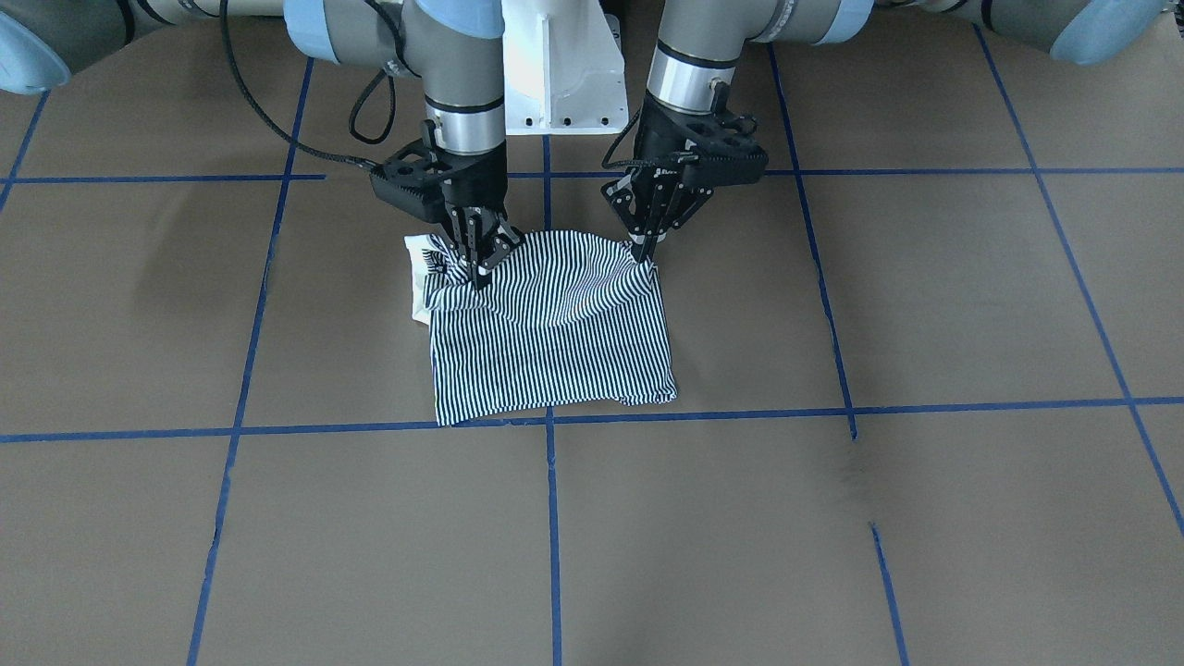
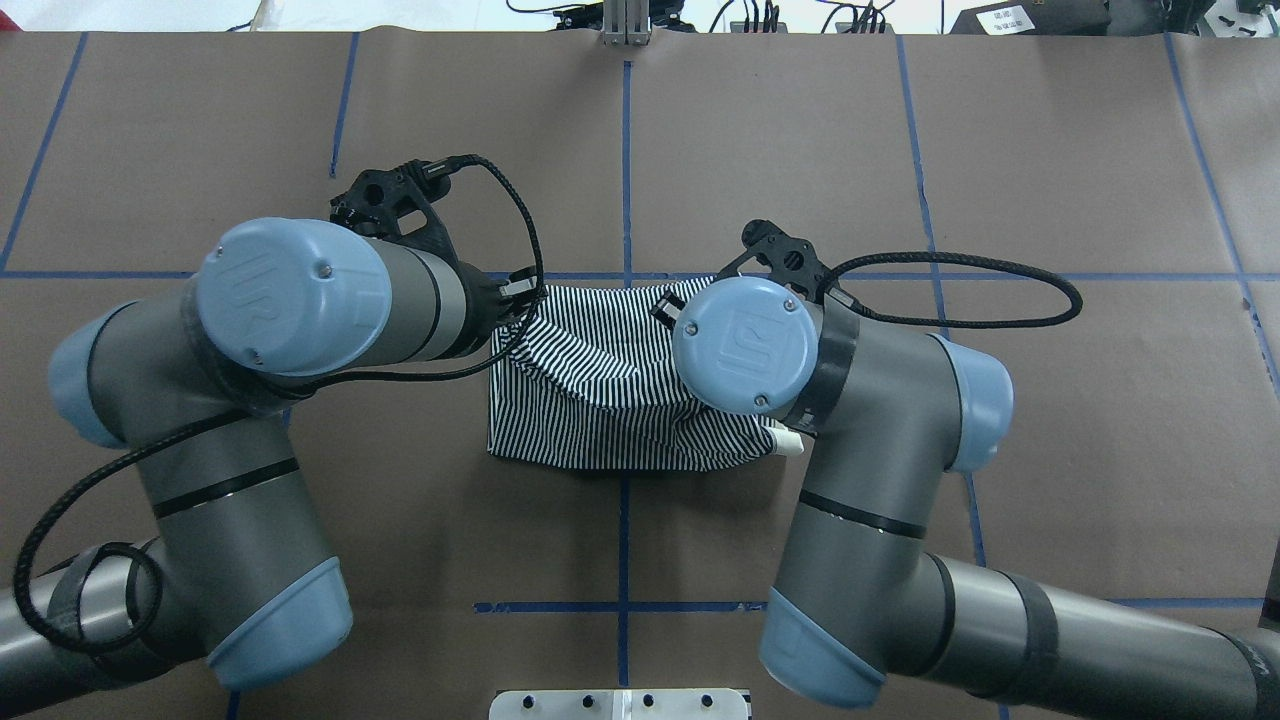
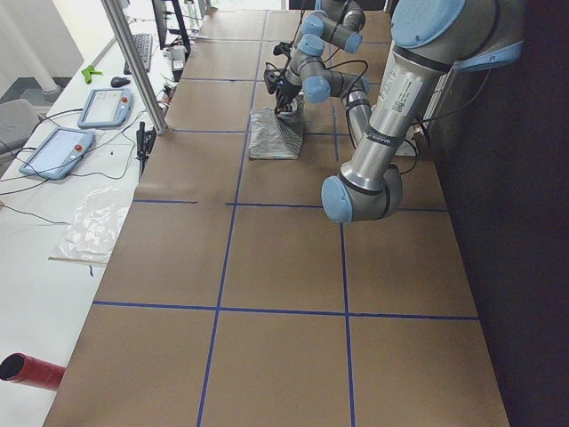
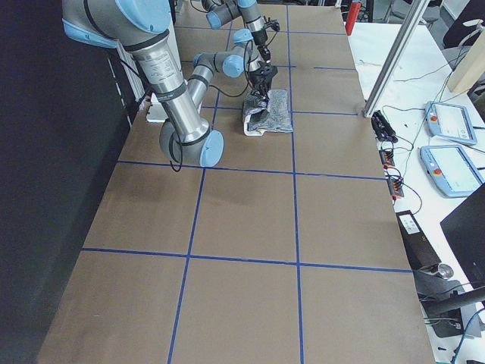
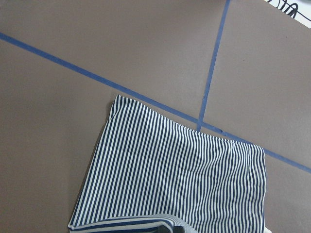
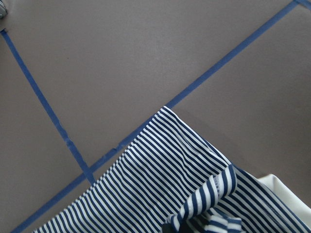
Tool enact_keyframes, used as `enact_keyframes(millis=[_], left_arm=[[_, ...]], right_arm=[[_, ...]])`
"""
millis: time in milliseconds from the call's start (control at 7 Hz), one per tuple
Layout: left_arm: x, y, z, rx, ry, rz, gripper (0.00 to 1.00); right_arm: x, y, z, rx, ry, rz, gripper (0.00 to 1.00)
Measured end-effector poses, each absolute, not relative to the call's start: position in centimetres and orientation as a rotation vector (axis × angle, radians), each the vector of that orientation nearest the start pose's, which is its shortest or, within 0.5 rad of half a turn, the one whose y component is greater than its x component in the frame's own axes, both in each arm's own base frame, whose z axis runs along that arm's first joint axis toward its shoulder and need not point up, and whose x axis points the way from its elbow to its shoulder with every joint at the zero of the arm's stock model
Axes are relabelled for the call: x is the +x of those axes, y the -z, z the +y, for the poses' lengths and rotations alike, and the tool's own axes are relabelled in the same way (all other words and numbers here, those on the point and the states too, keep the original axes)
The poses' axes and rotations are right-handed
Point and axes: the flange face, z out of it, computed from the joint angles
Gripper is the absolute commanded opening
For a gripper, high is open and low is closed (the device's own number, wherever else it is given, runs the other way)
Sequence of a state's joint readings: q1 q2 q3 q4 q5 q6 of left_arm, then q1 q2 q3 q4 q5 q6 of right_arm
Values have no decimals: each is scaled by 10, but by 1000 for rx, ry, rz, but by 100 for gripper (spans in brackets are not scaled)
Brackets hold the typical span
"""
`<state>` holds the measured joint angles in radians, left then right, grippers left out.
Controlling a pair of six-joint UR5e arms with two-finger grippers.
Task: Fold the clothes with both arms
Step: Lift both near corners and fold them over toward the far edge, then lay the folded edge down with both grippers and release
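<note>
The bench (image 1: 925, 305) is covered from end to end with brown paper, and blue tape (image 1: 553, 527) divides it into big squares. Along its far side, opposite the robot, runs a white side table (image 3: 36, 240). On that table, starting from the robot's left end, there are a red roll (image 3: 31, 369), a clear plastic sheet (image 3: 93, 222) and then two grey-blue pendants (image 3: 55, 151) with loose cables around them. A slanted metal post (image 3: 133, 62) stands at the edge between the side table and the bench. On the bench itself, the left arm (image 2: 290, 300) comes in bent, with a black cable looping over its wrist. The left tool (image 1: 645, 252) points down, its fingers pinched together on a corner of the shirt (image 1: 555, 342), on the edge nearest the robot. The shirt is folded into a rough rectangle and lies at the middle of the bench, across the centre tape line. Its far edge lies flat, just beside a cross line of tape. The near edge is raised high at both corners, and the cloth sags in wrinkles between them. The right tool (image 1: 479, 273) is also closed on the cloth, at the other near corner, where the stripes are bunched. Beside it the cream collar (image 1: 421, 277) sticks out from under the fold. The right arm (image 2: 860, 400) stands over this side, with its own cable loop. The white base (image 1: 564, 83) sits between the two arms.
</note>
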<state>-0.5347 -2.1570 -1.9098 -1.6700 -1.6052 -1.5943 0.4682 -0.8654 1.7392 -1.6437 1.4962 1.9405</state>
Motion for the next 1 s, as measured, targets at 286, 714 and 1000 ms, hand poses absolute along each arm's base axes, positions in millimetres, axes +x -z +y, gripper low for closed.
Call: enact_keyframes(millis=[286,714,1000], left_arm=[[472,-187,-442,248,484,995,0],[506,-224,-485,266,492,962,0],[523,-247,-505,273,492,939,0]], right_arm=[[-557,-203,-470,130,-824,-814,0],[-570,-234,-499,136,-820,-789,0],[-576,-247,-504,137,-821,-783,0]])
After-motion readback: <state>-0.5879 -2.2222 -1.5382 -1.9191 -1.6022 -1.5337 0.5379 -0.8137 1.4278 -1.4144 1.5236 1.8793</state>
